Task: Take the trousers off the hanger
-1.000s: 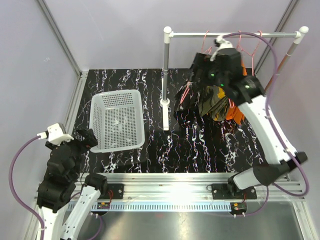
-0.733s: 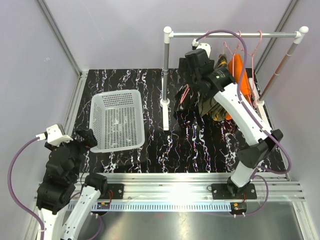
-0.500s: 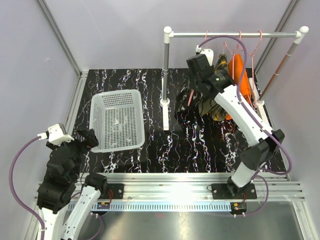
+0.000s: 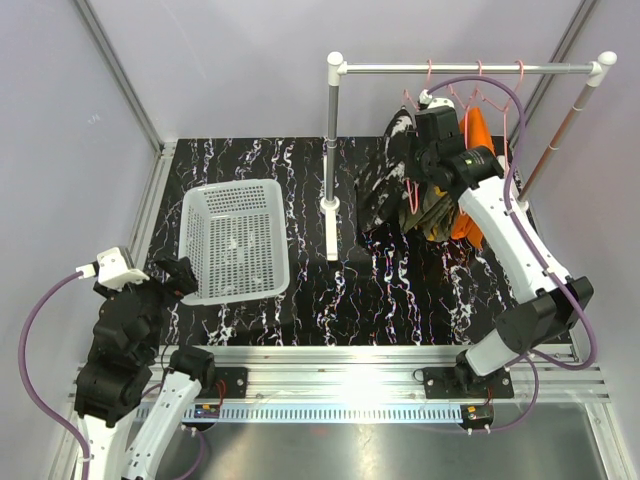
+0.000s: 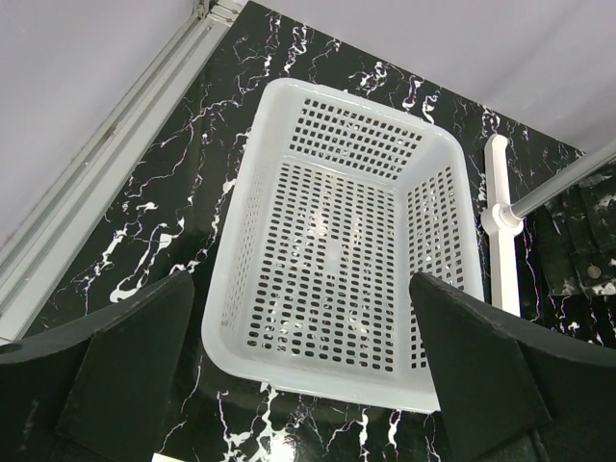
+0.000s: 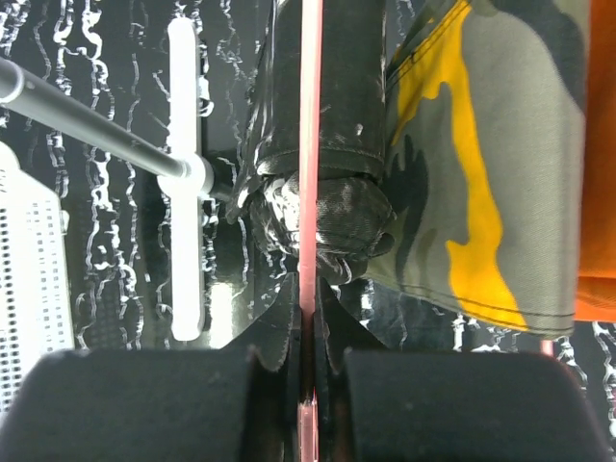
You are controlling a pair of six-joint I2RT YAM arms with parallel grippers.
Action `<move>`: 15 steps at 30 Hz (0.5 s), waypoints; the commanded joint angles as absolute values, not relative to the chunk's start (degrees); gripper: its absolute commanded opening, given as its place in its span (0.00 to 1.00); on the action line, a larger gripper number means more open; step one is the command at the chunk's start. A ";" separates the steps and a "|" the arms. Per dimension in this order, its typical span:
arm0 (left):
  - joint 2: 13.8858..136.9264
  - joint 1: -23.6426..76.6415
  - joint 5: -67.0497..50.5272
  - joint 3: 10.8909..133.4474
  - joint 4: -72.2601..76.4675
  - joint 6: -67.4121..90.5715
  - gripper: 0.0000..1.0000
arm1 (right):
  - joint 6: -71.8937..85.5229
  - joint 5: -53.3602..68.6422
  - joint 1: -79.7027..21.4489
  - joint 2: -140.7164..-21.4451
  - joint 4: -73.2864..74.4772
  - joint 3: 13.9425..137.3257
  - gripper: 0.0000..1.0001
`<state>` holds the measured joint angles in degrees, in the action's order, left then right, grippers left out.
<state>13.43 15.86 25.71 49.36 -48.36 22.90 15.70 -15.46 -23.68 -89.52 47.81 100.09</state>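
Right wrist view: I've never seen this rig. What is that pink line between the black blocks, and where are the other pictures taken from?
Two robot arms are bolted to a table. The top picture looks down on both; each wrist picture looks past one arm's gripper. The black blocks are the right gripper, shut on a pink hanger carrying the dark trousers; camouflage trousers and orange trousers hang beside. The left gripper is open, facing a white basket.

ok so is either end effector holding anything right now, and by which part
The right end effector is shut on the pink hanger, pinching its thin bar next to the dark trousers. The left end effector is open, holding nothing.
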 commanded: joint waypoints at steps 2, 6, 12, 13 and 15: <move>13.01 16.08 24.61 48.87 -45.18 22.41 0.99 | 11.69 -16.96 -23.29 -90.35 44.38 103.36 0.00; 13.09 16.00 24.26 49.13 -45.18 22.32 0.99 | 10.02 -15.48 -23.29 -89.21 41.59 103.36 0.00; 15.11 16.00 21.02 50.62 -44.83 21.36 0.99 | 6.42 -15.90 -23.29 -83.24 31.41 100.29 0.00; 15.73 16.00 19.96 50.80 -44.22 20.75 0.99 | 6.07 -16.34 -23.38 -82.19 30.16 100.11 0.00; 17.74 16.08 17.16 52.02 -43.60 20.65 0.99 | 5.19 -17.14 -23.29 -81.56 27.96 100.54 0.00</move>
<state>14.74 15.86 22.41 49.54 -47.83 21.98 8.40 -15.35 -23.44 -87.20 42.61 98.50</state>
